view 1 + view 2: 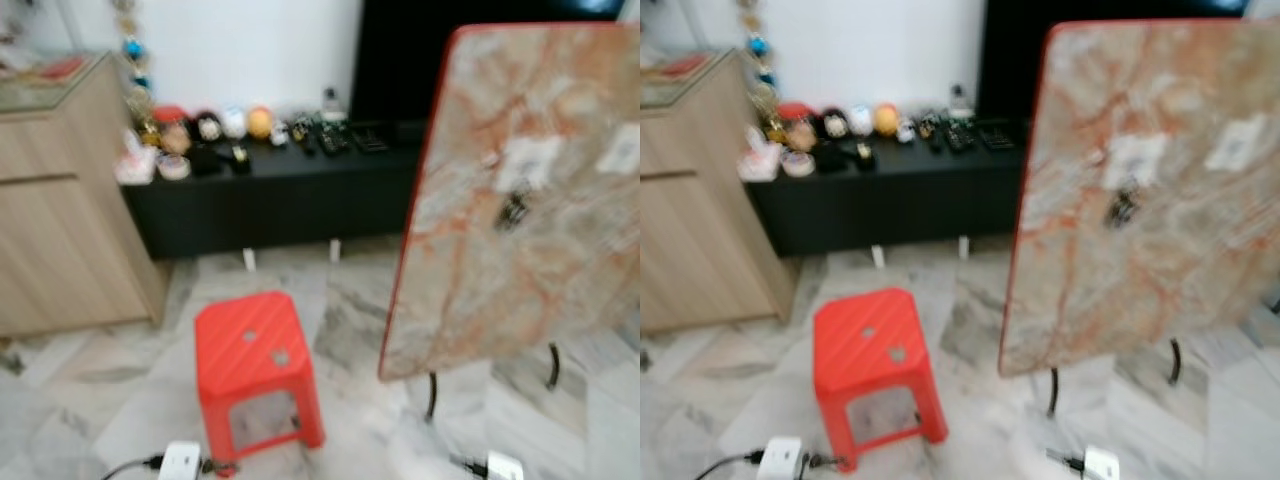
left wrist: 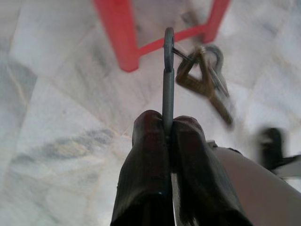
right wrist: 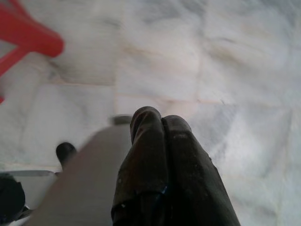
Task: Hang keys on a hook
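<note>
1. two grippers need your attention. the left gripper point(image 2: 165, 134) has its fingers pressed together on a flat metal tag, and the keys point(image 2: 203, 82) dangle from the ring at the tag's far end.
2. judge this grip as deliberate: pinching the tag rather than the keys leaves the ring and keys hanging free, which should let you slip a loop over a hook. the keys look blurred, so they may be swinging.
3. the right gripper point(image 3: 162, 122) has its fingers pressed together with nothing between them, above marble floor point(image 3: 225, 61). treat that arm as idle.
4. use the head views for the target area. they show a tilted marble-patterned board point(image 1: 520, 190) with a red edge, standing on thin dark legs, with a small dark item point(image 1: 514, 208) below a white patch point(image 1: 530, 160). blur prevents you from telling whether that is a hook.
5. the head views also show a red stool point(image 1: 252, 355) on the floor, a black low cabinet point(image 1: 270, 205) carrying small ornaments, and a wooden cabinet point(image 1: 60, 200).
6. use the left wrist view for the grip itself; it shows the stool's legs beyond the keys.
</note>
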